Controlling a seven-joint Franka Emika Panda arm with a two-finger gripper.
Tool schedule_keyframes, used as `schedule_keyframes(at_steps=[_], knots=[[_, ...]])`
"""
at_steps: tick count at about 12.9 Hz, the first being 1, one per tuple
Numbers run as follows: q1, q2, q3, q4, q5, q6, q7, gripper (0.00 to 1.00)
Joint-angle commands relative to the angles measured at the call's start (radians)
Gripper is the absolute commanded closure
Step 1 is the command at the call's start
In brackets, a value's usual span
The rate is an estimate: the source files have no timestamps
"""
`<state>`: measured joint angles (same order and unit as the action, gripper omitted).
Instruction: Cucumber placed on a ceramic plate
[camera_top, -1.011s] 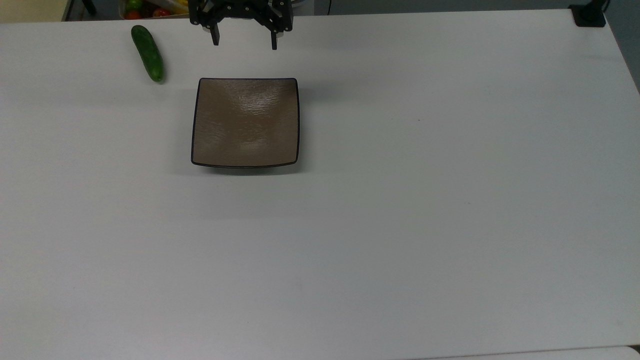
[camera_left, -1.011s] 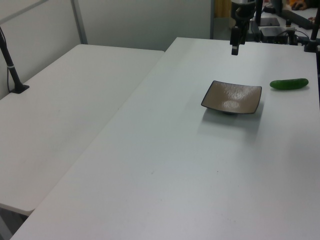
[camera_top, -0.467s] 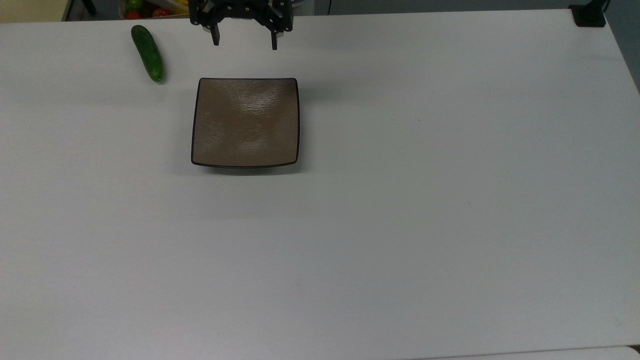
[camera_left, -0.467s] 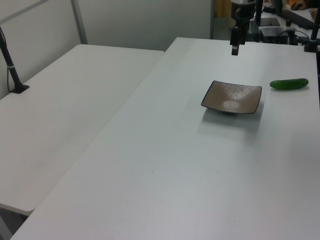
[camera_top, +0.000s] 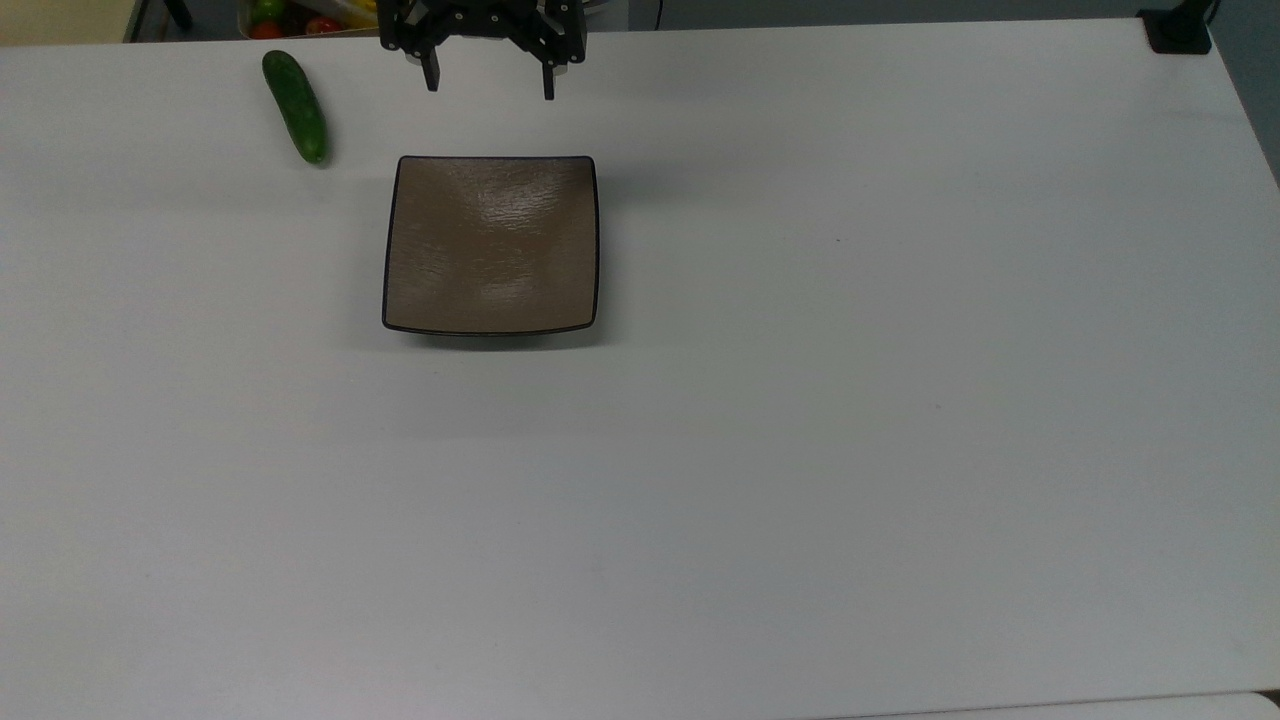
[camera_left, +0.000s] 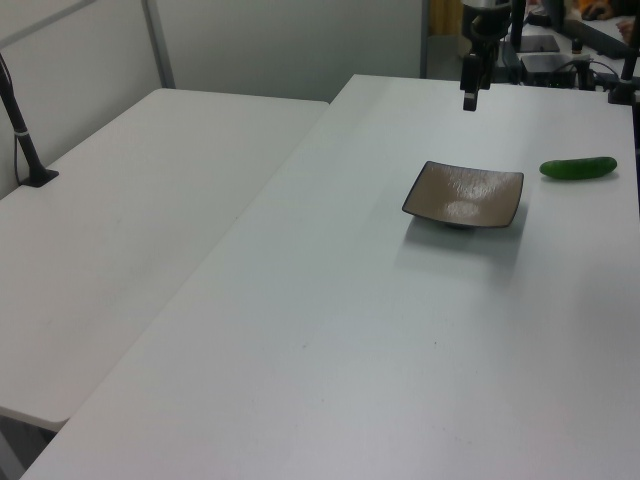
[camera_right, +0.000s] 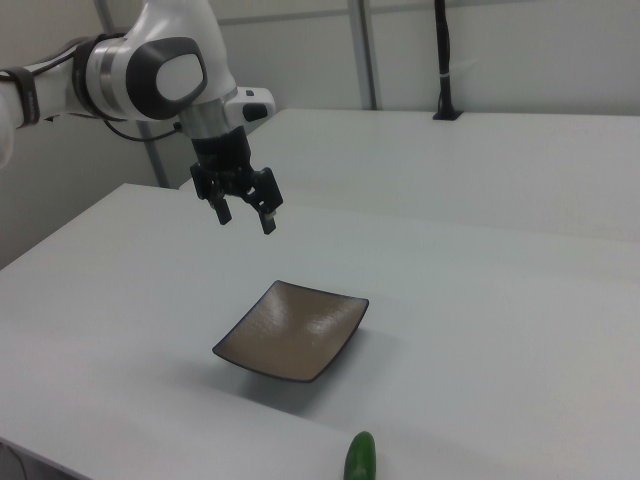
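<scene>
We see the black end effector (camera_top: 489, 88) with fingers apart above the white table (camera_top: 800, 400), square glossy brown ceramic plate (camera_top: 491, 244) bare, dark green cucumber (camera_top: 294, 106) at the plate's ten o'clock in the top view.

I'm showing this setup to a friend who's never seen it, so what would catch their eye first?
Probably the square, glossy brown ceramic plate, empty, on the white table. Next, the short dark green cucumber lying on the table, apart from the plate, toward the top view's upper left. Then the black two-finger gripper, open, hanging in the air beyond the plate in the right view.
</scene>
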<state>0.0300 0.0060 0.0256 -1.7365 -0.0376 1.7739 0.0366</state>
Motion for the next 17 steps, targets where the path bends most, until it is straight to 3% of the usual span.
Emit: schedule_keyframes(at_steps=[1,7,10,12,13,17], knots=[[0.011,-0.037,-0.006,-0.035,-0.008,-0.021,-0.05,0.0],[0.002,-0.089,-0.015,-0.125,-0.01,-0.047,-0.203,0.0],[0.002,-0.115,-0.113,-0.219,-0.024,-0.001,-0.433,0.0],[0.002,-0.11,-0.151,-0.251,-0.05,0.042,-0.486,0.0],[0.004,-0.11,-0.198,-0.279,-0.073,0.089,-0.512,0.0],[-0.005,-0.095,-0.274,-0.365,-0.125,0.159,-0.601,0.0]])
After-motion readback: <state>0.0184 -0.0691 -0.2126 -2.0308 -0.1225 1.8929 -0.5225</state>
